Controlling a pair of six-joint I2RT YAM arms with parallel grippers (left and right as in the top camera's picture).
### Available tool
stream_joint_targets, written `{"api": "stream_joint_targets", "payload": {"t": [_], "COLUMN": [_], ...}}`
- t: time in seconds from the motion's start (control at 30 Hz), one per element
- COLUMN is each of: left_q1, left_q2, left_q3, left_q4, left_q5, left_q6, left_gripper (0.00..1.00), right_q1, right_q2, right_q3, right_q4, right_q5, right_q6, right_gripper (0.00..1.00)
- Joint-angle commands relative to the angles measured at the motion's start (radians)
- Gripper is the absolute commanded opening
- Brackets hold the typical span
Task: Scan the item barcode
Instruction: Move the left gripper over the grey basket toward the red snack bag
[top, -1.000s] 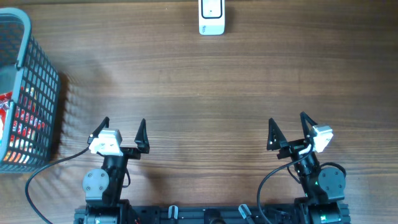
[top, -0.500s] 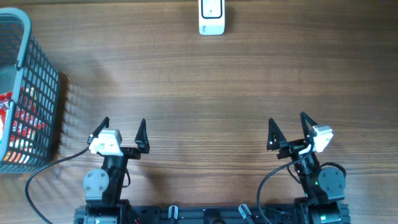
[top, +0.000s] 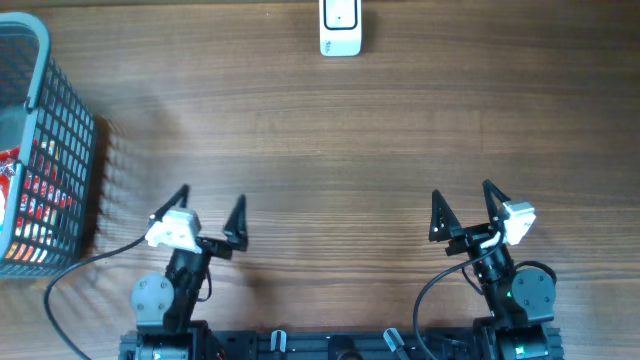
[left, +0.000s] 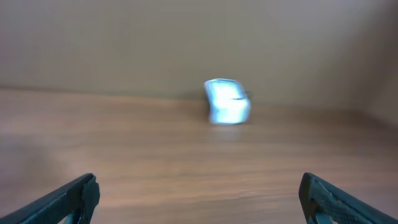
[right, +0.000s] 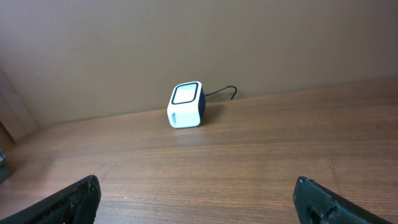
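Movement has just started at lower left, where the left gripper (top: 211, 197) has swung slightly, jaws apart and empty like those of the right gripper (top: 462, 192), so the red packets (top: 40, 190) lie unpicked in the basket (top: 62, 120) at far left.

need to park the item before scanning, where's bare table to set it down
Bare table runs wide between the scanner at the far edge and the open left gripper and right gripper. Crowded only at the left edge, where the basket stands.
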Motion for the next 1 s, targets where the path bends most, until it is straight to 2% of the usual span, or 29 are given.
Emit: {"api": "stream_joint_targets", "payload": {"t": [0.0, 0.1, 0.2, 0.3, 0.37, 0.47, 0.57, 0.63, 0.67, 0.73, 0.8, 0.83, 0.87, 0.93, 0.97], "left_q1": [0.005, 0.005, 0.005, 0.010, 0.019, 0.052, 0.104, 0.149, 0.190, 0.236, 0.275, 0.294, 0.296, 0.298, 0.310], "left_q2": [-0.010, -0.010, -0.010, -0.010, -0.006, 0.040, 0.169, 0.309, 0.455, 0.632, 0.818, 0.971, 1.033, 1.135, 1.194], "left_q3": [0.000, 0.000, 0.000, 0.017, 0.086, 0.247, 0.486, 0.706, 0.916, 1.152, 1.404, 1.620, 1.705, 1.840, 1.917], "left_q4": [0.113, 0.217, 0.416, 0.585, 0.578, 0.481, 0.309, 0.092, -0.129, -0.357, -0.570, -0.752, -0.824, -0.936, -0.983], "left_q5": [0.465, 0.496, 0.552, 0.500, 0.441, 0.399, 0.400, 0.347, 0.277, 0.248, 0.336, 0.435, 0.444, 0.380, 0.257], "left_q6": [-0.129, -0.130, -0.130, -0.129, -0.120, -0.077, 0.015, 0.040, 0.040, 0.043, 0.104, 0.122, 0.122, 0.123, 0.112], "left_gripper": [1.00, 1.00, 1.00, 1.00, 1.00, 1.00, 1.00, 1.00, 1.00, 1.00, 1.00, 1.00, 1.00, 1.00, 1.00], "right_q1": [-0.006, -0.006, -0.006, -0.006, -0.006, -0.006, -0.006, -0.006, -0.006, -0.006, -0.006, -0.006, -0.006, -0.006, -0.006], "right_q2": [-0.005, -0.005, -0.005, -0.005, -0.005, -0.005, -0.005, -0.005, -0.005, -0.005, -0.005, -0.005, -0.005, -0.005, -0.005], "right_q3": [-0.001, -0.001, -0.001, -0.001, -0.001, -0.001, -0.001, -0.001, -0.001, -0.001, -0.001, -0.001, -0.001, -0.001, -0.001], "right_q4": [0.006, 0.006, 0.006, 0.006, 0.006, 0.006, 0.006, 0.006, 0.006, 0.006, 0.006, 0.006, 0.006, 0.006, 0.006], "right_q5": [0.010, 0.010, 0.010, 0.010, 0.010, 0.010, 0.010, 0.010, 0.010, 0.010, 0.010, 0.010, 0.010, 0.010, 0.010], "right_q6": [-0.017, -0.017, -0.017, -0.017, -0.017, -0.017, -0.017, -0.017, -0.017, -0.017, -0.017, -0.017, -0.017, -0.017, -0.017], "right_gripper": [1.00, 1.00, 1.00, 1.00, 1.00, 1.00, 1.00, 1.00, 1.00, 1.00, 1.00, 1.00, 1.00, 1.00, 1.00]}}
